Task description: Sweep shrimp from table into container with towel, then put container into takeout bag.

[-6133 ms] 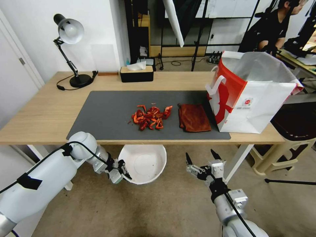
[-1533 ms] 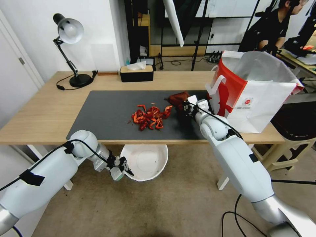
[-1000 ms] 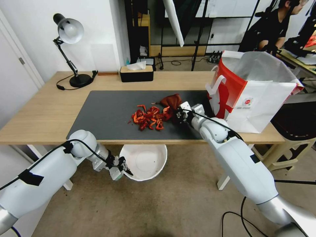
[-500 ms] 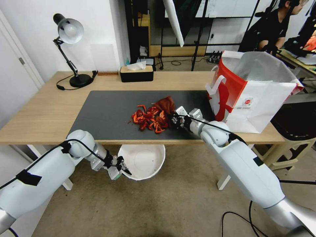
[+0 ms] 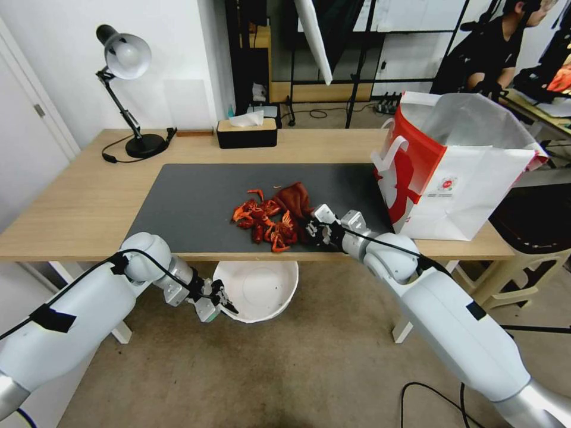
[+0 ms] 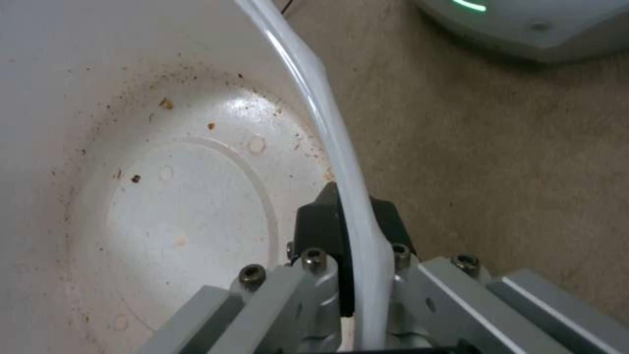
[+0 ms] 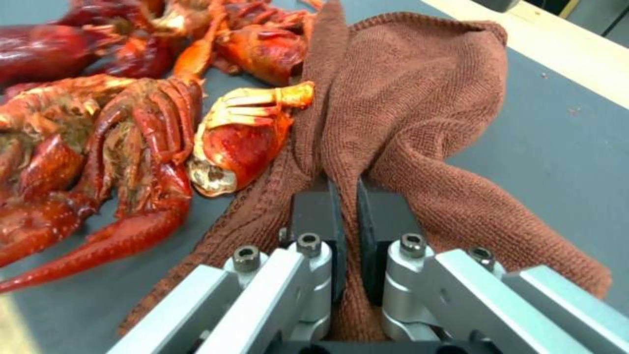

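Head view advice: with right gripper [image 5: 310,227] clamped on towel [image 5: 295,198], drag shrimp [image 5: 262,218] low across table [image 5: 71,202] into container [image 5: 257,291], pinched at its rim by left gripper [image 5: 221,304].

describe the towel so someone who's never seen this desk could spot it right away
On the dark grey mat of the long wooden table, find the red-orange shrimp pile. The towel is bunched at that pile's right side, pinched in the right gripper. Unlike the glossy shells, it is dull rust-red knitted cloth.
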You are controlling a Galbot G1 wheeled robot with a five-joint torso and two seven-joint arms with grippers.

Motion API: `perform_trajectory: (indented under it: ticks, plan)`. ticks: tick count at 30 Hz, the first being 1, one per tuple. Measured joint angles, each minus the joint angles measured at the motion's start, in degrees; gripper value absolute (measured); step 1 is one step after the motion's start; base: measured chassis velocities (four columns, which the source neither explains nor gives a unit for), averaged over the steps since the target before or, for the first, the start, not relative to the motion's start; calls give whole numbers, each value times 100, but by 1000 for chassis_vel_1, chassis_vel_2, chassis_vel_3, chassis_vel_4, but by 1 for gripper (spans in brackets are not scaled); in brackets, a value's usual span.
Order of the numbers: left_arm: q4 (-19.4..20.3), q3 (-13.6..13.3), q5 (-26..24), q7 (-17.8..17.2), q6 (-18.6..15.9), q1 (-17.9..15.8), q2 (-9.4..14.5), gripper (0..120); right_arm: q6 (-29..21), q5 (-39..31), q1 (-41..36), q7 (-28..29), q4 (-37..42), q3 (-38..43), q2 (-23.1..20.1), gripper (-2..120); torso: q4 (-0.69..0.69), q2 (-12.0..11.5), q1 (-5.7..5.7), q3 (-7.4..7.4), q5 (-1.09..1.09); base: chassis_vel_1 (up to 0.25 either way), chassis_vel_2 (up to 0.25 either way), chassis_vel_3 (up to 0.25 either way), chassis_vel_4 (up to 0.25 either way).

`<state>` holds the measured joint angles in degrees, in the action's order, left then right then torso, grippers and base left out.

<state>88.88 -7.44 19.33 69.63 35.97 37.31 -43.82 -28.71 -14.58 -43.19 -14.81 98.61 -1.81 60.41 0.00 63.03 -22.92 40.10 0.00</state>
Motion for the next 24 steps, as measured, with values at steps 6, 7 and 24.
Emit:
perform_trajectory:
  ticks: [6,7,24]
  plan:
    - [-7,-5,-12,0,-4,-23,-2,0,-140,18,-205,177,281,7,-41,3,0,0,0,0,0,0,0,0,0]
    - [-7,-5,-12,0,-4,-23,-2,0,-140,18,-205,177,281,7,-41,3,0,0,0,0,0,0,0,0,0]
    - [-8,-50,-23,8,-17,-87,-12,0,-405,47,-675,359,977,1,-127,3,-1,0,0,1,0,0,0,0,0]
